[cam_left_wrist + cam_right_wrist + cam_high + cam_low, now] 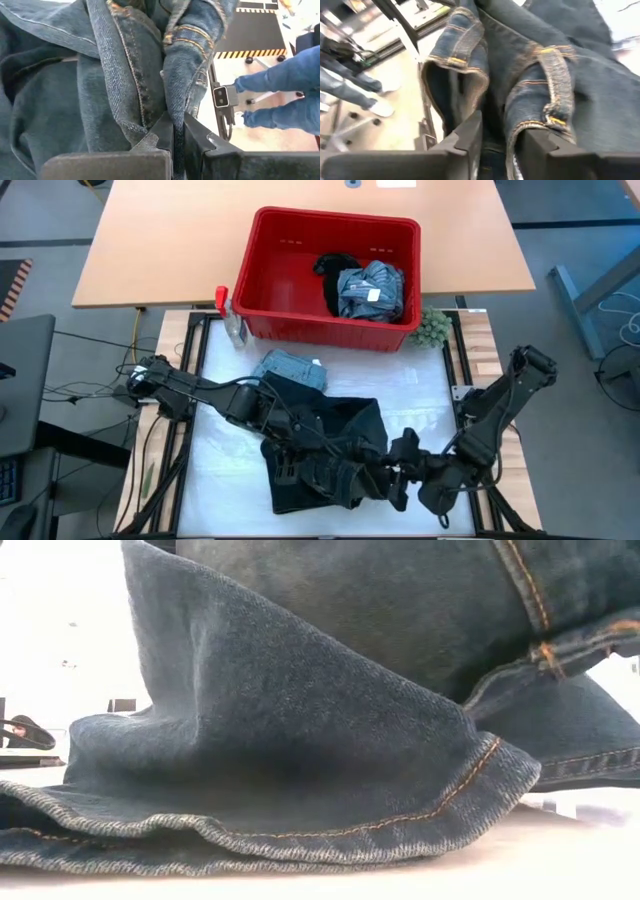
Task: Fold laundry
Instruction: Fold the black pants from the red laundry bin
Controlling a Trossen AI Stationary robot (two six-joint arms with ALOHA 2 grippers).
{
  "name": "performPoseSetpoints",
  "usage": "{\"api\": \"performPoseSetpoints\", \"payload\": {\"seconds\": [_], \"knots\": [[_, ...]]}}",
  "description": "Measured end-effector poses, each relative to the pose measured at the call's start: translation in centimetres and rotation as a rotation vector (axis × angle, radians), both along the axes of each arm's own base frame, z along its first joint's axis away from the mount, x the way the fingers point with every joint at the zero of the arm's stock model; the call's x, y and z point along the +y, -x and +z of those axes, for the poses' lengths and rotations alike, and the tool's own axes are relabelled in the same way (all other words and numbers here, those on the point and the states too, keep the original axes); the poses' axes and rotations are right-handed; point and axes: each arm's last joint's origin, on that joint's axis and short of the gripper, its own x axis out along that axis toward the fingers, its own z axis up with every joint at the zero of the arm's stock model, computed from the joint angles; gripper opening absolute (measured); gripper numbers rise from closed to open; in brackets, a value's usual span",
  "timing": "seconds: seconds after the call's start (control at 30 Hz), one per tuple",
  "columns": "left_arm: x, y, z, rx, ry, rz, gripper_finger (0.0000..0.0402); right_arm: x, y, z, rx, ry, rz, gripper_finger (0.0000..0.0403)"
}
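Observation:
Dark blue jeans [330,425] from the laundry lie bunched on the white mat near the table's front. In the low view the jeans [300,740] rise from a hem that rests on the table. My left gripper [309,454] comes from the left and is shut on a fold of the jeans [178,132]. My right gripper [400,465] meets it from the right. Its fingers stand apart with the waistband between them [497,140]. A folded light-blue garment [290,368] lies flat behind the jeans. My left gripper pinches a bunched fold of the jeans beside a stitched seam [170,107] between its two fingers, several layers thick. That part is raised while the lower hem [330,830] stays on the table. My right gripper has the waistband with a belt loop [555,100] lying between and over its parted fingers; whether they touch it I cannot tell.
A red basket [265,280] holding more garments [365,290] stands at the far side, with a green fuzzy ball [433,327] at its right corner and a small bottle [230,320] at its left. A person's legs [285,95] show beyond the table.

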Motion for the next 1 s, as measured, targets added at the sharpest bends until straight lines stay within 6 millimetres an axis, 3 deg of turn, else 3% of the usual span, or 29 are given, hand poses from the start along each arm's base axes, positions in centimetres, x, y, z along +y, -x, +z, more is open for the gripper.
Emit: {"api": "performPoseSetpoints", "payload": {"seconds": [0.17, 0.43, 0.7, 1.0], "knots": [[0.1, 0.0, 0.0, -0.005, -0.010, -0.011, 0.0000, 0.2, -0.6, -1.4, -0.049, -0.057, -0.004, 0.0173], [0.1, 0.0, 0.0, 0.002, 0.003, -0.042, 0.0000, 0.9, 0.1, -2.1, -0.015, -0.080, 0.064, 0.0219], [0.2, 0.2, -0.2, 0.028, 0.010, -0.057, 0.0000, 1.1, 0.5, -1.9, -0.013, -0.068, 0.092, 0.0225], [0.0, -0.7, -0.3, -0.029, 0.007, -0.027, 0.0000, 0.6, -0.9, -1.5, -0.074, -0.046, 0.093, 0.0225]]}}
